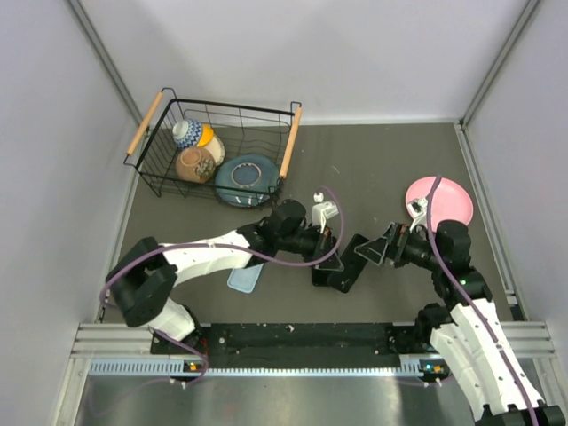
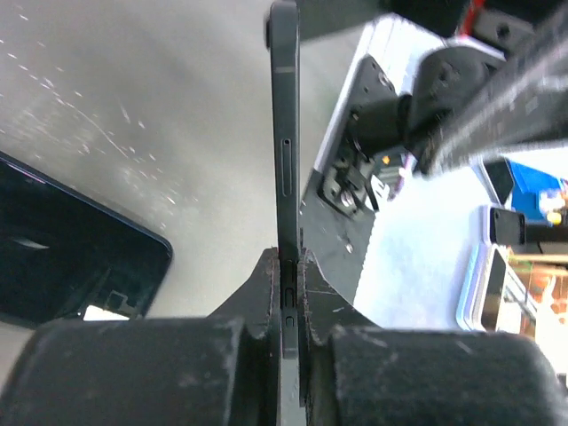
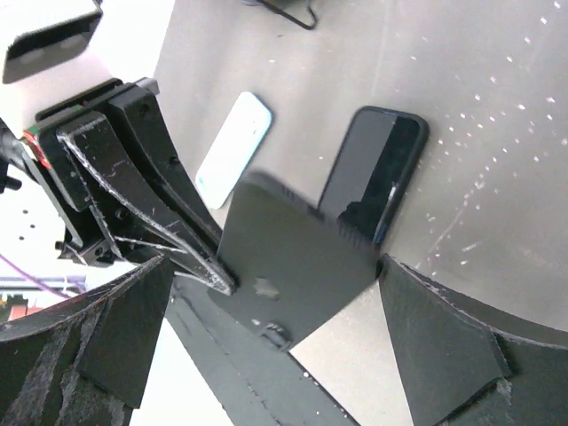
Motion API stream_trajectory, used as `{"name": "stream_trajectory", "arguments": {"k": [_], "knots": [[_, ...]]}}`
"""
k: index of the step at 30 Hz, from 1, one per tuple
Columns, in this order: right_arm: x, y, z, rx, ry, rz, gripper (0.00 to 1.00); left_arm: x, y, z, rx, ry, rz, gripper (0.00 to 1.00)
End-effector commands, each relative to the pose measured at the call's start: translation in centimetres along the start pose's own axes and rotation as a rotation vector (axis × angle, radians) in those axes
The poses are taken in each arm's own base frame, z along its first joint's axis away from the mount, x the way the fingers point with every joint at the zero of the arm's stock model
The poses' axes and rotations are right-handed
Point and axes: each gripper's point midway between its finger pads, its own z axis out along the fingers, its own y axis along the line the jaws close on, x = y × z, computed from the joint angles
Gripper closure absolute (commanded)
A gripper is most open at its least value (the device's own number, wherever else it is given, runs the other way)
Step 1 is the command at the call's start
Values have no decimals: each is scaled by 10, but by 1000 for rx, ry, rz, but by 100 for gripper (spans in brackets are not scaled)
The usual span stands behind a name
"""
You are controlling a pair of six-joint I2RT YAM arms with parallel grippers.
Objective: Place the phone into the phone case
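Left claw [image 1: 325, 258], right claw [image 1: 367, 250] — phone [image 1: 339, 274] between.

One phone [image 3: 293, 266], one black phone case [image 3: 368, 169], one pale-blue slab [image 3: 232, 151], one wire basket [image 1: 145, 124], two plates — pink plate [image 1: 448, 200], blue plate [image 1: 248, 173].

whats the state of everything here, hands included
left hand: shut on the phone
phone: held on edge above the table
right hand: open wide, phone between its fingers
dark flat piece: lying flat on the table
light blue flat piece: lying flat on the table
basket: upright, holding bowls and a plate
pink plate: flat on the table
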Motion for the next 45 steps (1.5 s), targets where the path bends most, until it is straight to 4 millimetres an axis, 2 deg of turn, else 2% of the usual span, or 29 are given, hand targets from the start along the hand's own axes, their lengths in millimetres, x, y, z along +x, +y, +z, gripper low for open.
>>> {"name": "stream_trajectory", "arguments": {"k": [1, 4, 8, 10, 11, 12, 17, 24, 28, 30, 35, 39, 42, 43, 45], "knots": [[-26, 41, -11, -144, -58, -175, 4, 29, -33, -31, 126, 111, 106, 100], [-27, 49, -11, -188, -41, -197, 11, 27, -48, -52, 165, 84, 151, 100], [-23, 69, -13, -322, -5, -209, 33, 26, -53, -69, 192, 59, 159, 100], [-18, 85, -18, -449, 5, -215, 36, 28, -51, -73, 193, 55, 159, 100], [-9, 83, -16, -479, 25, -188, 36, 29, -52, -75, 202, 58, 156, 100], [-12, 93, -21, -533, 10, -200, 36, 29, -52, -76, 204, 57, 155, 100], [11, 88, -15, -556, 77, -170, 37, 29, -58, -81, 246, 54, 165, 100], [19, 89, -11, -550, 122, -175, 60, 27, -60, -86, 285, 46, 172, 100], [22, 89, -10, -561, 143, -158, 51, 24, -59, -90, 290, 31, 173, 100], [24, 92, -10, -581, 159, -155, 51, 24, -59, -92, 298, 27, 174, 100], [29, 92, -7, -588, 187, -145, 59, 23, -60, -94, 311, 17, 172, 100], [29, 94, -8, -598, 191, -146, 61, 21, -62, -95, 316, 14, 173, 100], [29, 99, -11, -619, 196, -145, 68, 20, -61, -95, 316, 12, 174, 100], [27, 100, -12, -628, 191, -154, 78, 20, -60, -95, 312, 10, 168, 100], [26, 101, -12, -626, 185, -159, 90, 18, -58, -95, 298, 2, 161, 100]]}}
